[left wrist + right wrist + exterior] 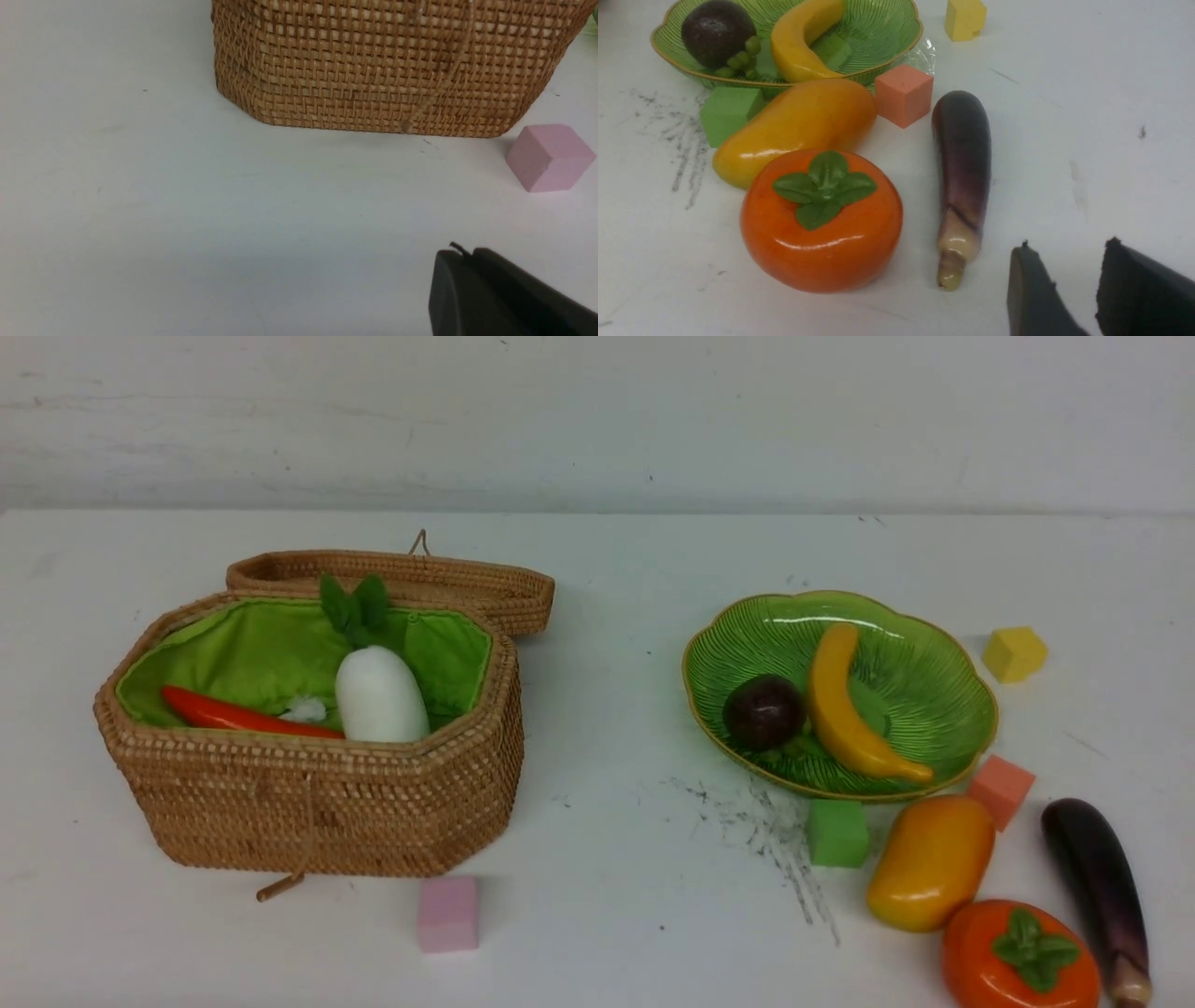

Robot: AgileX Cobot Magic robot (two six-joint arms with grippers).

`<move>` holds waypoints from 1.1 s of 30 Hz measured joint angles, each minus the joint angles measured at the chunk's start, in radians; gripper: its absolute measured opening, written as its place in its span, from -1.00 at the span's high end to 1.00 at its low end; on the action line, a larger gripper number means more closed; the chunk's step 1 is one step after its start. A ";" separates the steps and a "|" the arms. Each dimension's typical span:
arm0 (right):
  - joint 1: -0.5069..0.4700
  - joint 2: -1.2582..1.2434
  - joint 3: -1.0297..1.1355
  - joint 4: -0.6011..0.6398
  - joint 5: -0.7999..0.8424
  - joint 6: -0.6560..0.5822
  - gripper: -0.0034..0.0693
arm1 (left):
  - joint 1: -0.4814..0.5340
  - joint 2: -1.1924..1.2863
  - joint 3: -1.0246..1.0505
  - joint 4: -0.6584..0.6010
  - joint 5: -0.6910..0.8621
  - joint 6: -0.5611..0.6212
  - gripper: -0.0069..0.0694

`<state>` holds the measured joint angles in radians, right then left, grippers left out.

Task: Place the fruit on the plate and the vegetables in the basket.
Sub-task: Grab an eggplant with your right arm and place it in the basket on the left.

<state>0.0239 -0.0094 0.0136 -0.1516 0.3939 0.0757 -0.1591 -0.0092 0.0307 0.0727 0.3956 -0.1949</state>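
Already sorted: the white radish (381, 695) and red pepper (238, 714) lie in the basket (317, 803); the banana (840, 709) and mangosteen (763, 711) sit on the plate (934, 644).
Left to sort: the mango (931, 861), persimmon (1018, 957) and eggplant (1097, 882) lie on the table just beside the plate.
Basket lid: folded back behind, which seems meant to keep the mouth free for drops.
Left pincer (462, 254): clenched on nothing, low over bare table near the basket's wall and the pink cube (549, 156).
Right pincer (1069, 252): released, nothing between its jaws, near the eggplant's pale stem end; likely readied for a pick.
Front view only: the basket's green-lined inside; neither arm shows.
Wrist views only: both pincers; the left one sees merely outer weave.
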 joint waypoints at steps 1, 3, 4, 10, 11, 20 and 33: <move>0.000 0.000 0.000 -0.045 0.003 0.000 0.24 | 0.000 0.000 0.000 0.000 0.000 0.000 0.77; 0.000 0.000 0.000 -0.069 0.005 0.000 0.24 | 0.000 0.000 0.000 0.008 0.000 0.000 0.77; 0.000 0.000 0.000 -0.092 0.007 0.000 0.24 | 0.000 0.000 0.000 0.044 0.000 0.000 0.76; 0.000 0.000 0.002 -0.163 -0.006 0.001 0.24 | 0.000 0.000 0.000 0.183 0.001 0.000 0.75; 0.000 0.000 0.006 -0.170 -0.027 0.012 0.24 | 0.000 0.000 0.000 0.194 0.001 0.000 0.75; 0.000 0.000 0.012 -0.171 -0.605 0.201 0.24 | 0.000 0.000 0.000 0.212 0.002 0.001 0.72; 0.000 0.085 -0.314 0.205 -0.715 0.207 0.24 | 0.000 0.000 0.000 0.212 0.002 0.003 0.69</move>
<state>0.0239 0.0756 -0.3002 0.0529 -0.3212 0.2831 -0.1591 -0.0092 0.0307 0.2845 0.3973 -0.1924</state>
